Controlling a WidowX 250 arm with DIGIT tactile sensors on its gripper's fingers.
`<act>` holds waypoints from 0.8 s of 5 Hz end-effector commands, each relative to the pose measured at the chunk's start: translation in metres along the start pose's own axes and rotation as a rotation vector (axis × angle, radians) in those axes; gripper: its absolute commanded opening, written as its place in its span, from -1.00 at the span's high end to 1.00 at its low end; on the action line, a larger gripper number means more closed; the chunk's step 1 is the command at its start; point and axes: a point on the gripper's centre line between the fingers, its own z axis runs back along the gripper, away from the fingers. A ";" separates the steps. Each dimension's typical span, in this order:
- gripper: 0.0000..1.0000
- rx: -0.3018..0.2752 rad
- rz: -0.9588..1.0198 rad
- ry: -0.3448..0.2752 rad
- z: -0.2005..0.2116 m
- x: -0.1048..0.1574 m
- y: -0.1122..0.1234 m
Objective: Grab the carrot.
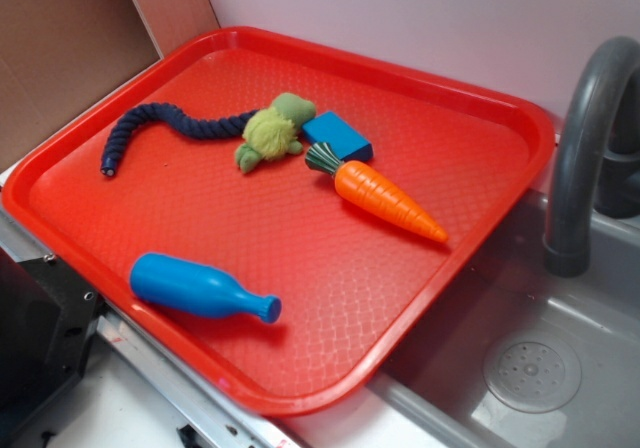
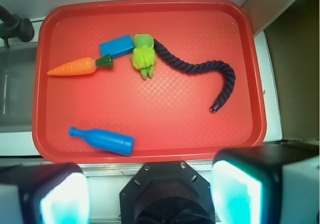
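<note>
Teal-padded gripper (image 2: pixel 150 194) poised above tray (image 2: pixel 150 14).

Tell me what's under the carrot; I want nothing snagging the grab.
The carrot lies flat on the bare red tray. Its leafy top is by the blue block. The strip directly beneath it is hidden.

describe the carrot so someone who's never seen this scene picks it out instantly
Start at the big red plastic tray beside the grey sink. Near its middle sits a cluster: a blue rectangular block and a fuzzy green toy on a dark blue rope. The orange ridged plastic carrot lies with its dark green leafy top against the block, tip pointing toward the sink; it is the only orange item.
</note>
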 end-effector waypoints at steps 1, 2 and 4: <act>-1.00 0.000 0.000 0.000 0.000 0.000 0.000; -1.00 -0.002 -0.069 -0.026 -0.008 0.015 0.000; -1.00 -0.004 -0.573 -0.044 -0.035 0.055 -0.023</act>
